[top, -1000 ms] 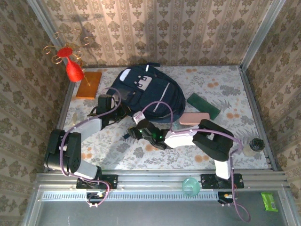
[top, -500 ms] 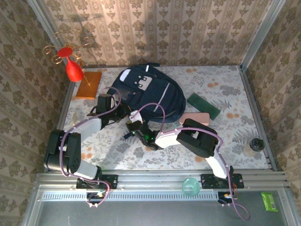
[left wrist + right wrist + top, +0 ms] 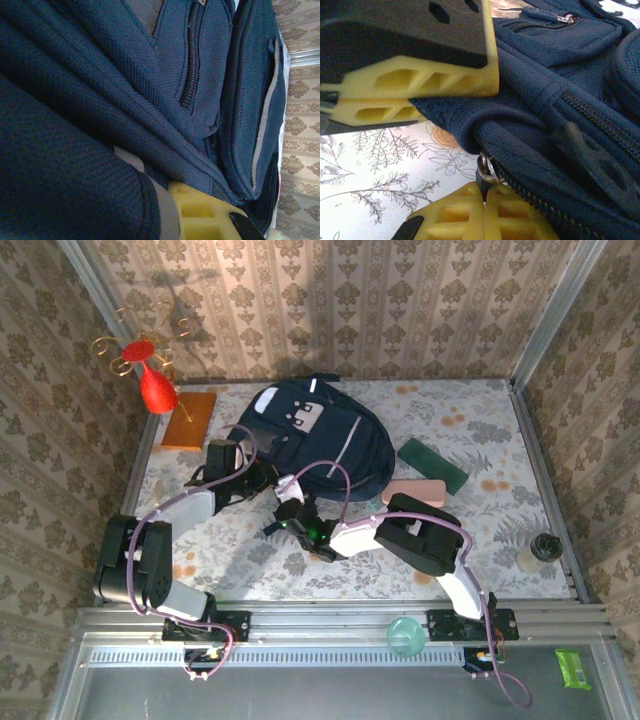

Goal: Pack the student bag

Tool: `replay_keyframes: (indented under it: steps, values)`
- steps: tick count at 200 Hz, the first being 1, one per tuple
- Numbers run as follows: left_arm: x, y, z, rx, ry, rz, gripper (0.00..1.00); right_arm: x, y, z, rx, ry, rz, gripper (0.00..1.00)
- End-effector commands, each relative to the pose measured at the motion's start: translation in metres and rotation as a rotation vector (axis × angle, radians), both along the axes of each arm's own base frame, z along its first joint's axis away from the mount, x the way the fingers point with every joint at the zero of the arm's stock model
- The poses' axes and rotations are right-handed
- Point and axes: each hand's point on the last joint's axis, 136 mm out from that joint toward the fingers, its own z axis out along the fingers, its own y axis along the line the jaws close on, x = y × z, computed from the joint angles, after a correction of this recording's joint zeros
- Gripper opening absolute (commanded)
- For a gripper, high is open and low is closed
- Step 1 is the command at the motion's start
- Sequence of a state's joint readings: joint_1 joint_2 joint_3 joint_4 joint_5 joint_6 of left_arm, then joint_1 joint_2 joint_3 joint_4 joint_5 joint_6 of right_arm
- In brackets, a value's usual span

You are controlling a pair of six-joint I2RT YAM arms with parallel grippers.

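The student bag (image 3: 318, 435), a dark navy backpack with a grey-white patch, lies flat at the back centre of the table. My left gripper (image 3: 260, 478) is shut on a fold of fabric at the bag's near-left edge. One of its yellow fingers (image 3: 200, 216) pokes out from under the navy cloth, and the fingers (image 3: 415, 85) clamp that fold in the right wrist view. My right gripper (image 3: 485, 212) is just below it. Its two yellow fingers are pressed together on the metal zipper pull (image 3: 485, 174) at the end of the bag's zip, and it sits at the bag's lower-left corner (image 3: 285, 508).
A pink case (image 3: 413, 490) and a dark green flat case (image 3: 432, 464) lie right of the bag. An orange book (image 3: 189, 418) and a red ornament (image 3: 156, 388) are at the back left. A small jar (image 3: 538, 551) stands at the right edge. A teal cup (image 3: 405, 633) sits on the front rail.
My right arm has swung left to the bag's lower-left corner and its jaws have shut on the zipper pull. The left gripper has kept its hold on the fabric.
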State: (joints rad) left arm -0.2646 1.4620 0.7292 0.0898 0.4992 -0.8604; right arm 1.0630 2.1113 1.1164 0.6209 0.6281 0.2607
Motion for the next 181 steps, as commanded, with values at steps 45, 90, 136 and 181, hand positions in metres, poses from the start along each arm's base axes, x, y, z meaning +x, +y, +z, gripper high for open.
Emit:
replay_keyframes:
  steps: [45,90,136,181]
  values:
    - [0.011,0.009,0.018,-0.035,-0.088,-0.027,0.00,-0.025,-0.040,0.014,0.094,0.095,-0.070,0.00]
    - [0.010,0.010,0.023,-0.048,-0.096,-0.031,0.00,-0.032,-0.045,0.000,0.134,0.169,-0.040,0.00]
    - [0.006,0.008,0.029,-0.053,-0.104,-0.039,0.00,-0.036,0.004,0.004,0.155,0.152,0.169,0.35]
    - [0.003,0.005,0.029,-0.052,-0.103,-0.048,0.00,-0.016,0.025,0.008,0.129,0.092,0.156,0.53]
